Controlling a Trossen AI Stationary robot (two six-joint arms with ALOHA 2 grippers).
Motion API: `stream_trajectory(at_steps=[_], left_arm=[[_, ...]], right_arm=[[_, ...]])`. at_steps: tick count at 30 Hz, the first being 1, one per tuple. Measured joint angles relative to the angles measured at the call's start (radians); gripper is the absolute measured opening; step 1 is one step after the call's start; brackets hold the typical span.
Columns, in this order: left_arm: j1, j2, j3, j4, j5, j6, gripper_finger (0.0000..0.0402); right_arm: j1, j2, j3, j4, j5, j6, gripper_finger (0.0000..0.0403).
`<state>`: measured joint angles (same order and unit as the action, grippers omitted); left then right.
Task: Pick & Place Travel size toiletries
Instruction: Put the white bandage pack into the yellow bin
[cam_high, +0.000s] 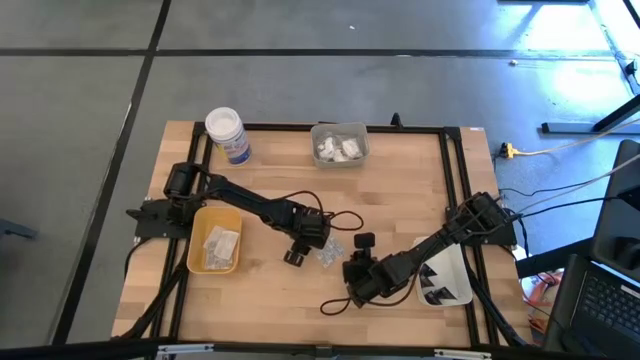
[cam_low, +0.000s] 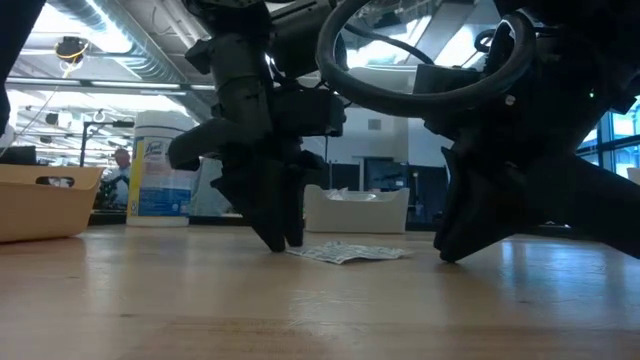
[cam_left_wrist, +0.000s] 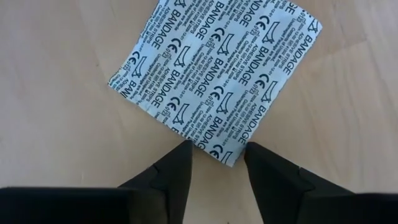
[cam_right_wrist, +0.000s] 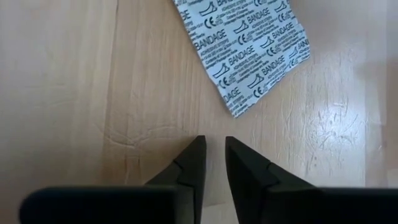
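Observation:
A flat white sachet (cam_left_wrist: 214, 74) printed "BANDAGE" lies flat on the wooden table (cam_high: 400, 190) near its middle; it also shows in the high view as the sachet (cam_high: 330, 252) and in the low view as the sachet (cam_low: 345, 252). My left gripper (cam_left_wrist: 217, 149) points steeply down at it, open, with one corner of the sachet (cam_left_wrist: 222, 154) between its fingertips; its fingertips (cam_low: 285, 240) reach down to the table top. My right gripper (cam_right_wrist: 214, 142) hangs just to the sachet's right, fingers a narrow gap apart with nothing between them, the sachet (cam_right_wrist: 249, 50) ahead of it. My left gripper comes from above, slanting, with one finger (cam_left_wrist: 180, 158) on either side of the sachet's nearest corner (cam_left_wrist: 211, 146). Whether the fingers touch the sachet cannot be told. The sachet lies flat on the table.
A yellow tray (cam_high: 196, 245) with pale packets stands at the left. A clear tray (cam_high: 338, 128) of white packets and a white jar (cam_high: 228, 133) stand at the far edge. A white tray (cam_high: 455, 290) with dark wedges sits at the right.

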<state>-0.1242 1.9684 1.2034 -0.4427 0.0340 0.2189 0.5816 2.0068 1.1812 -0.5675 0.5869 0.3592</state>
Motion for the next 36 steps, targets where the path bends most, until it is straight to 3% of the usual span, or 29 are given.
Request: stream_trajectory(at_steps=[16,24,32,36], left_arm=[[-0.001,0.004,-0.001,0.045,0.008,-0.079,0.0007],[0.002,0.004,-0.001,0.05,0.049,-0.103,0.0003],[0.01,0.004,-0.001,0.05,0.07,-0.128,0.0003],[0.011,0.004,-0.002,0.051,0.081,-0.135,0.0003]], right_arm=[[0.0,0.0,0.0,0.006,-0.001,0.0,0.0054],[0.001,0.0,0.0,0.042,-0.004,-0.004,0.0054],[0.001,0.0,0.022,0.053,0.003,-0.007,0.0089],[0.001,-0.003,0.058,-0.047,-0.005,0.07,0.0108]])
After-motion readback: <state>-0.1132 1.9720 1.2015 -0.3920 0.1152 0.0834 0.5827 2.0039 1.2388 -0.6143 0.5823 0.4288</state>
